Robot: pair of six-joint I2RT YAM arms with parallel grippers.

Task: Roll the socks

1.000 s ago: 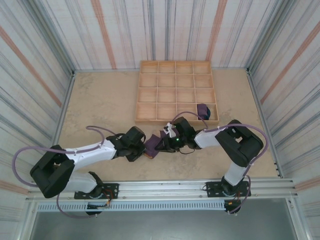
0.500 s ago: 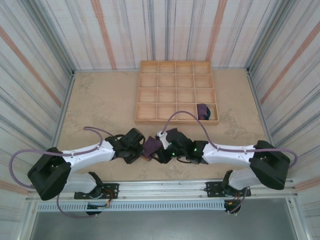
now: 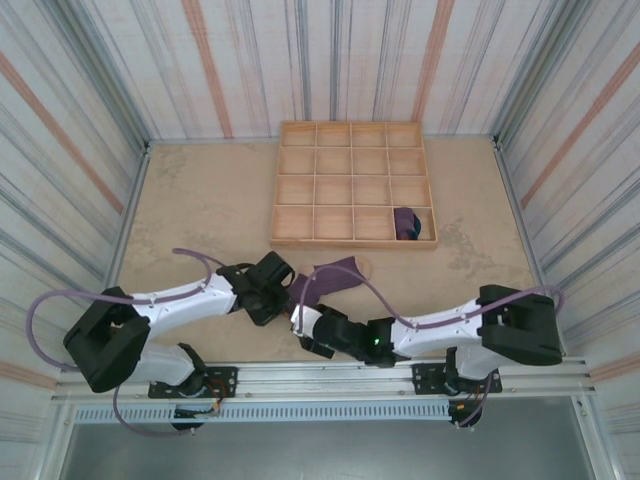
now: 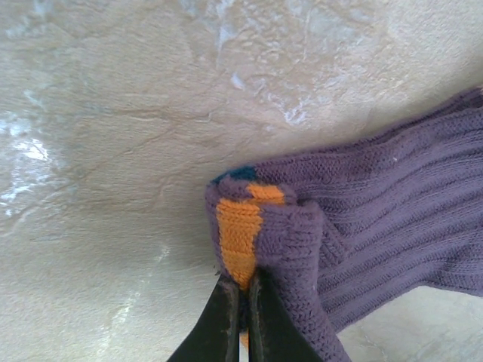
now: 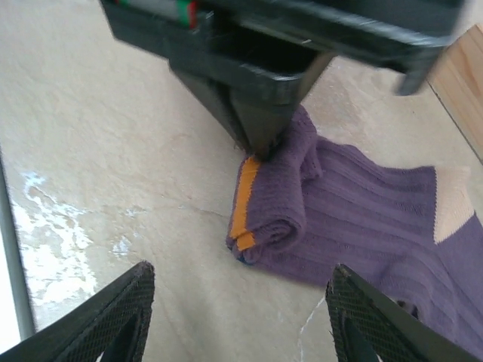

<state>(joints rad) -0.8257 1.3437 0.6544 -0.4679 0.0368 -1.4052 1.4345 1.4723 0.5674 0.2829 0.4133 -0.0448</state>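
Observation:
The purple socks [image 3: 325,278] lie flat on the table just in front of the tray, their near end curled into a small roll with an orange cuff [image 5: 243,197]. My left gripper [image 3: 283,293] is shut on that rolled cuff [image 4: 240,234], its black fingers [image 4: 226,317] pinched together on the orange knit; it also appears as the left gripper [image 5: 260,139] in the right wrist view. A peach patch [image 5: 453,205] marks the far part of the socks. My right gripper [image 3: 303,330] stands open just in front of the roll, clear of it, with nothing between its fingers [image 5: 124,313].
A wooden tray [image 3: 352,243] with several compartments stands behind the socks. A small purple bundle [image 3: 405,222] sits in its front right compartment. Striped walls close the table on three sides. A metal rail [image 3: 330,375] runs along the near edge.
My right gripper has let go of the socks, opened, and swung from their right side round to the front. The socks now lie stretched toward the tray. The left gripper stays shut.

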